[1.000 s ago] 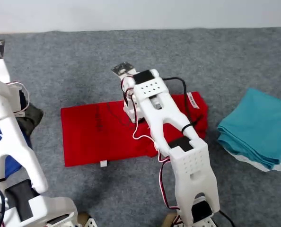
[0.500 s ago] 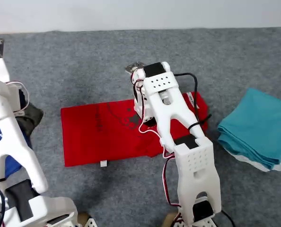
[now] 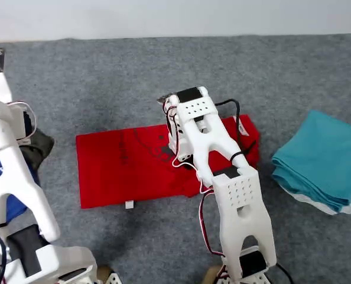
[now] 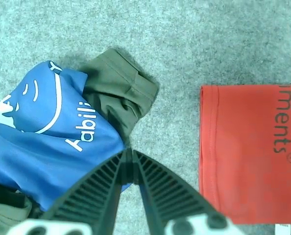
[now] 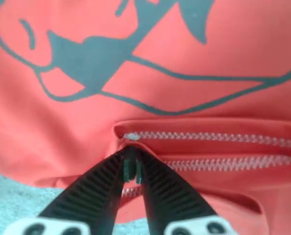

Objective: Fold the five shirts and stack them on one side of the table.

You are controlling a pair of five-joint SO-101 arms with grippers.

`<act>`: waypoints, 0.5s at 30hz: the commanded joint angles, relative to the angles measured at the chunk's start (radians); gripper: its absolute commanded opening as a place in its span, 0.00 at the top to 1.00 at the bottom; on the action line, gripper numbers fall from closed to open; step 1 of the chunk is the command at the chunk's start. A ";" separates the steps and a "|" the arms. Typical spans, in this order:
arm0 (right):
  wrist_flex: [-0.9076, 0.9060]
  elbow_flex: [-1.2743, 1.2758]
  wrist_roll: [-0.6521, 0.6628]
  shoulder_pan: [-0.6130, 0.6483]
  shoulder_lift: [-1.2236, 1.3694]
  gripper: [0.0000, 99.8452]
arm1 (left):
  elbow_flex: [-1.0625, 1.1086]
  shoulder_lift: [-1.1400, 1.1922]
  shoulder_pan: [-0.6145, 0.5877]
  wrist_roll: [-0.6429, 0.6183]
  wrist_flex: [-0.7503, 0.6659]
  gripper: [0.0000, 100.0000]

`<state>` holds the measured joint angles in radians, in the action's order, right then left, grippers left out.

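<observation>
A red shirt [image 3: 122,165] lies spread flat across the middle of the grey table. My right gripper [image 3: 176,149] is down at its near edge, just right of the middle. In the right wrist view the right gripper [image 5: 130,167] is shut on a stitched hem fold of the red shirt [image 5: 184,73]. My left gripper [image 4: 129,159] hangs shut and holding nothing, over the edge of a crumpled blue shirt [image 4: 42,142] that lies beside an olive shirt [image 4: 118,93]. The red shirt's [image 4: 248,156] end lies a short way from them.
A folded teal shirt [image 3: 323,157] tops a stack at the table's right side, with a white shirt [image 3: 344,207] under it. The left arm [image 3: 10,171] stands over the blue and olive pile at the left edge. Bare grey table [image 3: 104,77] stretches behind the red shirt.
The right arm swung to the right over the red shirt, then eased slightly back. The left arm has kept still.
</observation>
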<state>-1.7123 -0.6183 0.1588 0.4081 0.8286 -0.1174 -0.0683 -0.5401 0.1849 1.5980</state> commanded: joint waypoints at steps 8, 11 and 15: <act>0.117 -0.044 -0.003 0.101 -0.010 0.99 | -0.005 -0.037 -0.003 0.012 -0.031 0.99; 0.117 -0.044 -0.003 0.117 -0.015 0.99 | -0.005 -0.037 -0.002 0.012 -0.031 0.99; 0.091 -0.063 -0.002 0.122 -0.042 0.99 | -0.005 -0.037 -0.002 0.012 -0.029 0.99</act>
<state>-1.6065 -0.6306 0.1588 0.5048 0.8286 -0.1174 -0.0683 -0.5401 0.1849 1.5873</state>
